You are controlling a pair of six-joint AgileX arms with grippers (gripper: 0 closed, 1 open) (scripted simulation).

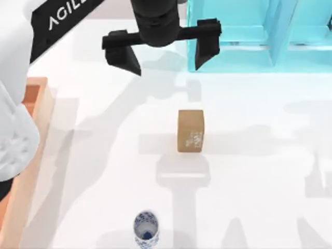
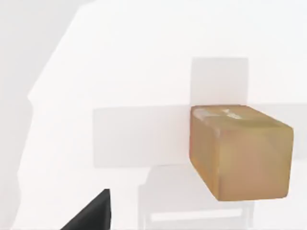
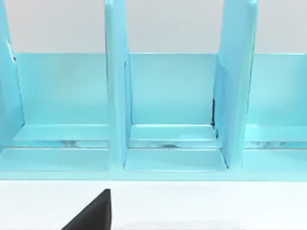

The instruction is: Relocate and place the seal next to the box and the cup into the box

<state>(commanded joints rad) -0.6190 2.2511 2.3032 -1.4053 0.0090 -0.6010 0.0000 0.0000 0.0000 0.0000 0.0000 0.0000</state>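
Note:
The seal [image 1: 191,130], a tan block with white markings on one face, lies near the middle of the table; the left wrist view shows the seal [image 2: 240,153] close up. My left gripper [image 1: 162,56] hangs open and empty behind the seal, toward the table's back edge, apart from it. The cup [image 1: 146,229], white with a blue pattern, stands upright at the front edge. The box [image 1: 37,101] lies along the left side, partly hidden under my left arm. In the right wrist view one dark finger [image 3: 91,216] of my right gripper sits at the frame's edge, spread wide.
A turquoise shelf [image 1: 249,36] with upright dividers stands at the back right; the right wrist view faces the shelf [image 3: 168,96] head-on. White tabletop lies between the seal, the cup and the box.

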